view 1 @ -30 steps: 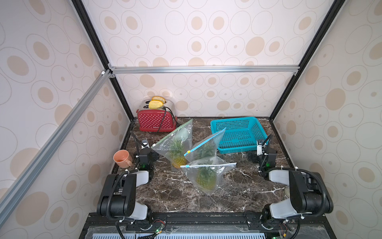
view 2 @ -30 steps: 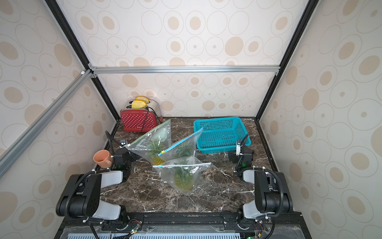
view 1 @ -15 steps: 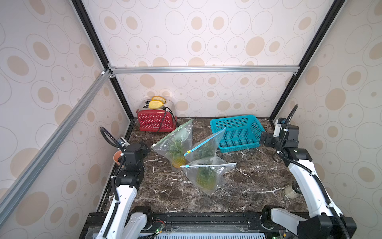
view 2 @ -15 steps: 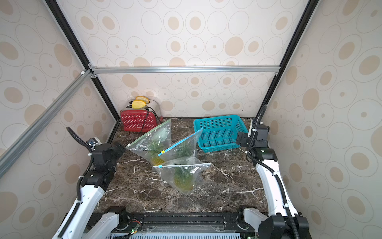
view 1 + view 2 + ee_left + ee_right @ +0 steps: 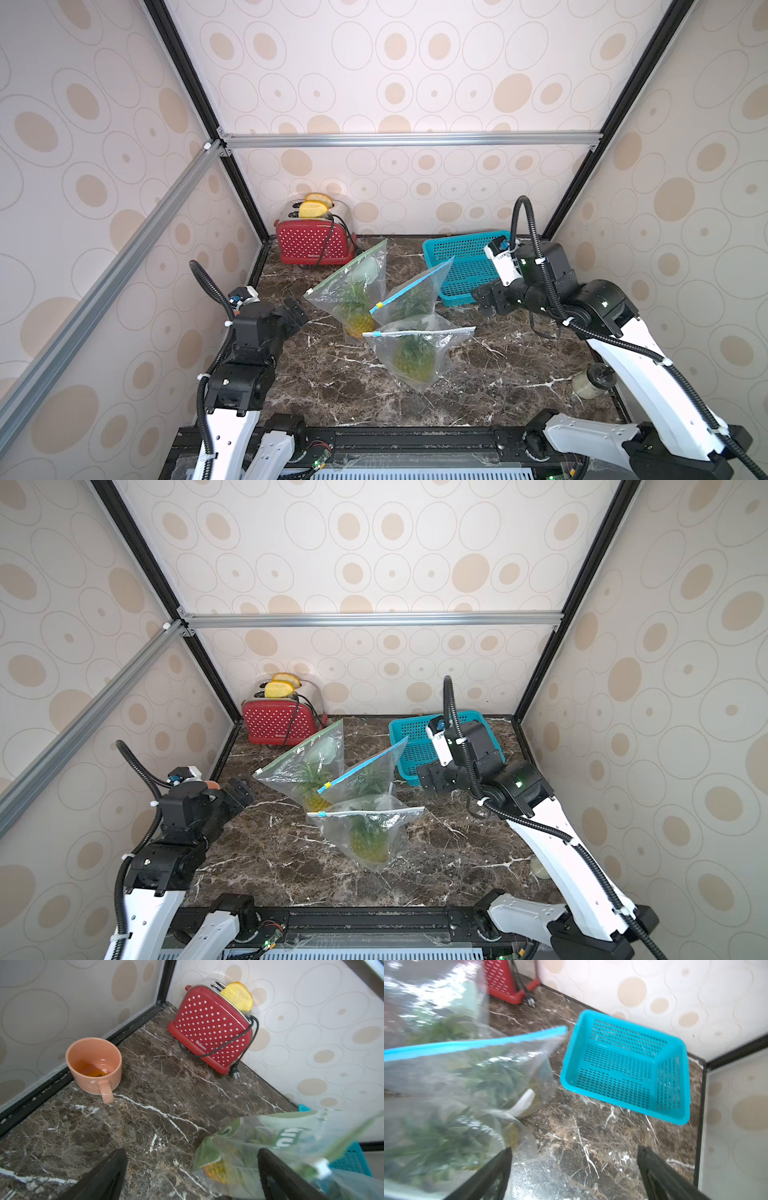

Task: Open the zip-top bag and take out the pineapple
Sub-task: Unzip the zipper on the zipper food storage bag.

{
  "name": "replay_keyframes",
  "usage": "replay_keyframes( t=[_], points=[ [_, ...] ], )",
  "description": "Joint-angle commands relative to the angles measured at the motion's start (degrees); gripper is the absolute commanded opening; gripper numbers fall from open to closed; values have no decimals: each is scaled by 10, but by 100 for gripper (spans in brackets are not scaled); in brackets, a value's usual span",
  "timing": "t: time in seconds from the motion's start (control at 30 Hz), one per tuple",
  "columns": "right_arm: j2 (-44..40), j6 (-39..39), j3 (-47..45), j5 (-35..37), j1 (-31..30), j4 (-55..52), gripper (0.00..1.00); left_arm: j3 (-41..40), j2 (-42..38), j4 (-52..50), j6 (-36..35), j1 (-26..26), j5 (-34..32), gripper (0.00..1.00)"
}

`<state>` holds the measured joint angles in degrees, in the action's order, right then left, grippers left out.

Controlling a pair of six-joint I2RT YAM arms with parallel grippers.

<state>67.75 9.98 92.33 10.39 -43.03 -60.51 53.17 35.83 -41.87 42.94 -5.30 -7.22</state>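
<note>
Zip-top bags stand between left end effector and right end effector, both spread empty

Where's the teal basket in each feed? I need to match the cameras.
In a top view: teal basket at the back of the table, partly behind the right arm.
In a top view: same place.
Left wrist: only a sliver behind the bag.
Right wrist: whole, mid-picture.
Shared landmark: red toaster, in all four.
</note>
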Motion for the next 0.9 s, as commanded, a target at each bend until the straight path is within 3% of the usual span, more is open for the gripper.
replay_keyframes(
  t=[0.0, 0.17, 0.27, 0.33, 0.57, 0.63, 0.87],
  points=[
    [35, -39, 61, -18, -69, -66, 84, 42, -16, -72, 27, -3, 83, 99],
    [89, -90, 98, -112, -154, -29, 67, 50, -28, -71, 47, -4, 195, 97],
    [116, -107, 98, -143, -188, 2, 60, 49, -47, -63, 48, -3, 247, 87],
    [132, -111, 97, -169, -200, 20, 57, 41, -56, -48, 48, -4, 291, 71],
    [157, -113, 63, -231, -216, 86, 52, -75, -132, 140, 84, -4, 412, 49],
    [166, -112, 65, -248, -216, 91, 50, -111, -156, 191, 81, -4, 434, 47],
    [218, -112, 105, -294, -217, 66, 41, -144, -175, 239, 30, -4, 481, 38]
  ],
)
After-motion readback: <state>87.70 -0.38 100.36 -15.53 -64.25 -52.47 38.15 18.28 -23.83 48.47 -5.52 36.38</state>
